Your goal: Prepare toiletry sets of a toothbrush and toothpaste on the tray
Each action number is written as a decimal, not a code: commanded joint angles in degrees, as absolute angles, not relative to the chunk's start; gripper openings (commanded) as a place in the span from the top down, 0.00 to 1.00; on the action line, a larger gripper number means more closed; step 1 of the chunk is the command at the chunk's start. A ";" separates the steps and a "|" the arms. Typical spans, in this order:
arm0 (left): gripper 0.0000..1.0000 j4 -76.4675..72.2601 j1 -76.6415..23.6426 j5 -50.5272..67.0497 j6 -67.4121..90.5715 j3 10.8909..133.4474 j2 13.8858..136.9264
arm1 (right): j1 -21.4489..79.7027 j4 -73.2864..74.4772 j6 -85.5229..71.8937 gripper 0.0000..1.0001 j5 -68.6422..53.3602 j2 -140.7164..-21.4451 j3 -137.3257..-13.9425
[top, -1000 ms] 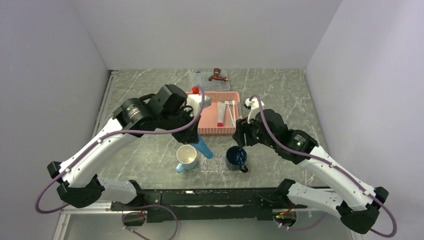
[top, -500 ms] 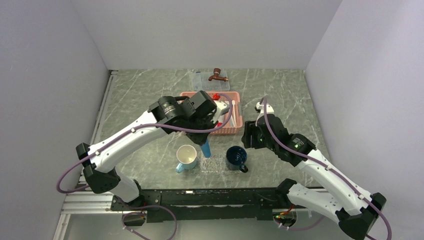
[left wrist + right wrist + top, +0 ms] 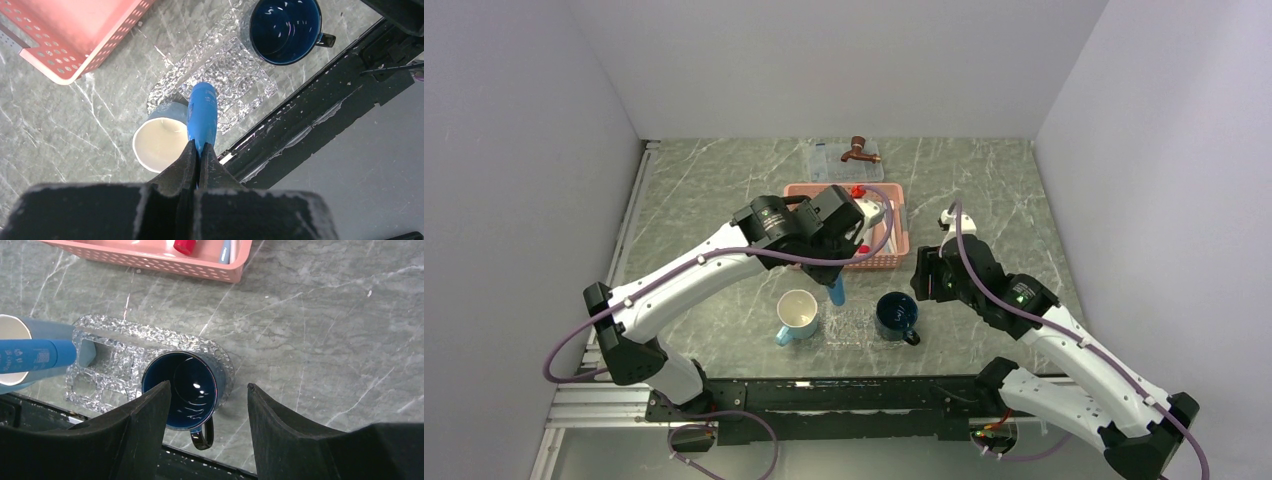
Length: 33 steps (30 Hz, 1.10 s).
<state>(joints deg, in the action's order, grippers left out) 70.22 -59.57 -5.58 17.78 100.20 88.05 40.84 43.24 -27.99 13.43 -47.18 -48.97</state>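
My left gripper (image 3: 833, 280) (image 3: 198, 150) is shut on the flat end of a light-blue toothpaste tube (image 3: 835, 293) (image 3: 202, 112). The tube hangs nose down over the left end of the small clear tray (image 3: 852, 328) (image 3: 247, 82), beside the pale mug. In the right wrist view the tube (image 3: 35, 355) enters from the left above the tray (image 3: 112, 367). My right gripper (image 3: 922, 276) (image 3: 209, 385) is open and empty above the dark blue mug. A pale toothbrush end (image 3: 225, 247) shows in the pink basket, with a red-capped tube and another red thing; the rest is hidden by my left arm.
A light-blue mug with a white inside (image 3: 797, 313) (image 3: 160, 144) stands left of the tray. A dark blue mug (image 3: 895, 314) (image 3: 182, 390) stands at its right end. The pink lattice basket (image 3: 892, 252) (image 3: 150, 260) lies behind. A larger clear tray with a brown tap (image 3: 859, 150) is at the back.
My left arm moved a little right and down with the toothpaste, still over the small tray. My right gripper drew back a little to the right.
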 commanded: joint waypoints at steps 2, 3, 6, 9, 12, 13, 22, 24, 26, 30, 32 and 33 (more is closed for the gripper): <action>1.00 67.30 -60.28 -7.34 18.98 99.08 88.66 | 40.66 40.51 -28.04 0.40 13.49 -46.50 -48.28; 1.00 67.24 -60.36 -7.52 19.07 99.01 88.82 | 40.67 40.52 -27.94 0.40 13.45 -46.45 -48.19; 1.00 67.26 -60.53 -7.64 19.08 99.00 89.39 | 40.70 40.47 -27.86 0.40 13.28 -46.43 -47.99; 1.00 67.55 -60.77 -7.50 19.08 99.07 89.81 | 40.69 40.55 -27.78 0.40 13.36 -46.42 -47.99; 1.00 67.27 -60.90 -7.21 19.14 98.75 89.95 | 40.69 40.41 -27.76 0.40 13.40 -46.28 -47.77; 1.00 67.23 -60.96 -7.21 19.08 98.71 89.99 | 40.69 40.43 -27.64 0.40 13.36 -46.27 -47.73; 1.00 66.71 -61.00 -7.01 18.90 97.61 90.60 | 40.68 40.60 -27.60 0.40 13.34 -45.98 -47.51; 1.00 66.73 -61.00 -7.25 18.84 97.35 90.80 | 40.69 40.61 -27.64 0.40 13.36 -45.89 -47.46; 1.00 66.55 -61.02 -7.40 18.73 97.09 90.91 | 40.69 40.51 -27.65 0.40 13.27 -45.96 -47.46; 1.00 65.99 -61.00 -7.47 18.68 96.45 91.22 | 40.68 40.52 -27.68 0.40 13.10 -45.90 -47.46; 1.00 65.68 -61.00 -7.35 18.70 96.19 91.27 | 40.69 40.51 -27.66 0.40 13.08 -45.73 -47.30; 1.00 65.43 -61.00 -7.21 18.65 96.04 91.35 | 40.68 40.58 -27.68 0.40 13.09 -45.68 -47.21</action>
